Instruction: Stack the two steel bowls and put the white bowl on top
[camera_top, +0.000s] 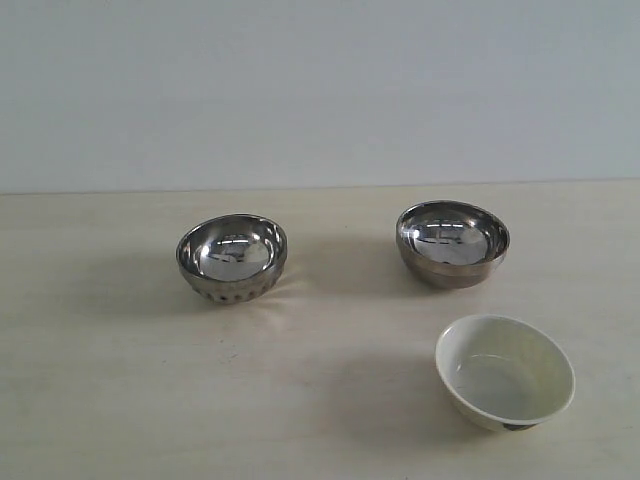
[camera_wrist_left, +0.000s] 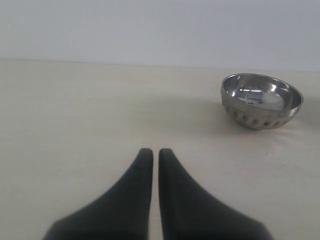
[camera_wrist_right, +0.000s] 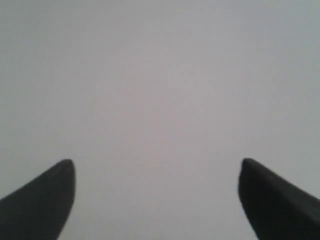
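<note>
Left hand (camera_wrist_left: 155, 151) out of the exterior view; right hand (camera_wrist_right: 157, 162) likewise.

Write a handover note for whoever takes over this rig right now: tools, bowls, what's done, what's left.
Left tool: shut, empty, over the table.
Right tool: open, empty, no bowl in its view.
Ribbed steel bowl, smooth steel bowl and white bowl all stand apart, upright, on the table.
Done: nothing stacked.
Left: nest one steel bowl in the other, then the white bowl on top.
</note>
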